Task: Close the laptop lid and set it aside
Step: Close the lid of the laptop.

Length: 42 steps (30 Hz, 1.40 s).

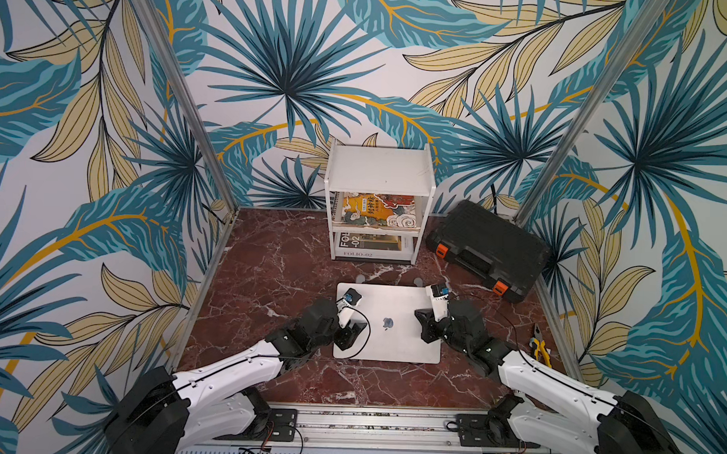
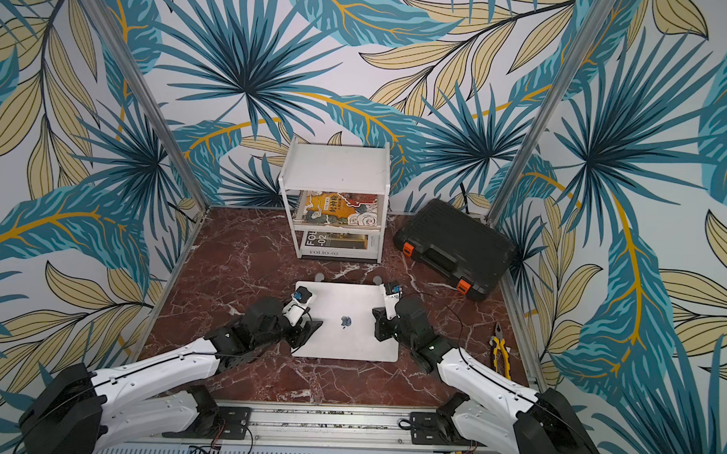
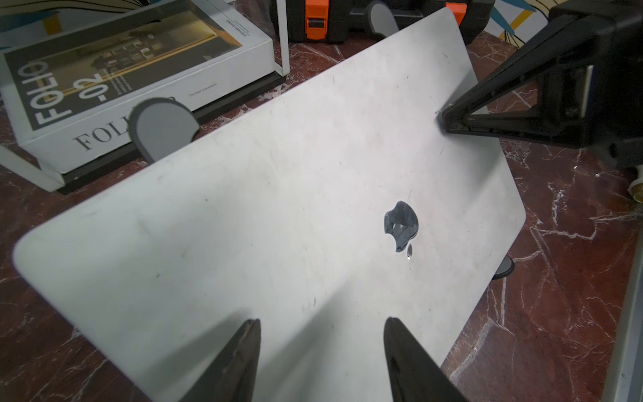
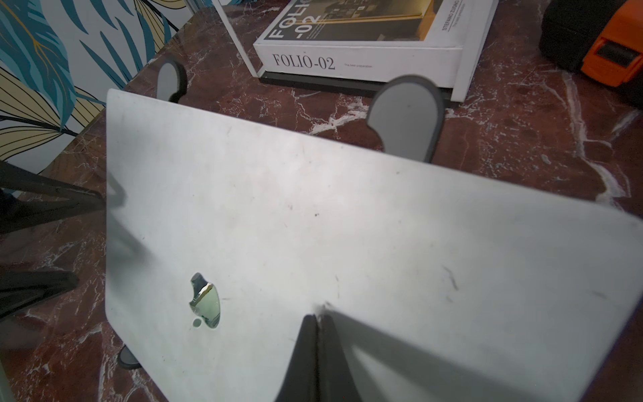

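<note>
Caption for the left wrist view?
Open left gripper over the laptop lid; shut right gripper touching it with its tip.

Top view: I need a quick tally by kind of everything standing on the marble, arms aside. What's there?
laptop: 1
white shelf unit: 1
books in the shelf unit: 2 (illustrated one, FOLIO-02)
black case with orange latches: 1
pliers: 1
grey tabs showing at the laptop's far edge: 2
Total: 8

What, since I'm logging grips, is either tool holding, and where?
Nothing: left tool open above the lid, right tool shut, empty, tip at the lid.
</note>
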Each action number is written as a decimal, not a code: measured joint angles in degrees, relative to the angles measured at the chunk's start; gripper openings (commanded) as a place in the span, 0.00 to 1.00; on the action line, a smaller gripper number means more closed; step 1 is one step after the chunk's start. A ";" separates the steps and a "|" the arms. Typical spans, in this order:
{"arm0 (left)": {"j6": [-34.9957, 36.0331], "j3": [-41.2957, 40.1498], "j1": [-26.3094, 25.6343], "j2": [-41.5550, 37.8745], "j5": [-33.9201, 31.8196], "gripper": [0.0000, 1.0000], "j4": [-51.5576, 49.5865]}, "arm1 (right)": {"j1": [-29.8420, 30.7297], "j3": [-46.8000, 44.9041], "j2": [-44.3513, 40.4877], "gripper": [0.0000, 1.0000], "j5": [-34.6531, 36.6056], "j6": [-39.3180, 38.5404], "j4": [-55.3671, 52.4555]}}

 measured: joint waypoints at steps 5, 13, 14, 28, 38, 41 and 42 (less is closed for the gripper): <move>0.04 -0.55 0.70 -7.19 -0.33 0.80 -0.50 | 0.00 1.16 -7.74 0.38 1.81 1.49 -5.55; -4.81 -1.81 18.18 -14.95 7.19 0.88 2.54 | -5.68 0.96 -29.16 0.79 13.62 4.07 -10.34; -6.25 -2.62 20.63 -15.04 9.51 0.89 3.93 | -8.44 0.94 -29.73 0.79 13.09 4.79 -10.88; -19.02 -11.13 34.45 -7.39 31.82 0.91 14.64 | -31.87 -13.66 -13.22 0.77 -24.02 21.09 10.49; -22.18 -11.04 34.56 4.15 39.87 0.82 22.45 | -32.00 -13.75 2.99 0.75 -35.43 24.17 32.85; -22.95 -11.02 34.56 7.10 41.48 0.82 24.94 | -32.00 -13.66 5.75 0.74 -36.65 24.20 36.46; -23.28 -11.02 34.56 7.98 41.99 0.82 25.79 | -32.00 -13.64 6.71 0.74 -37.20 24.20 37.81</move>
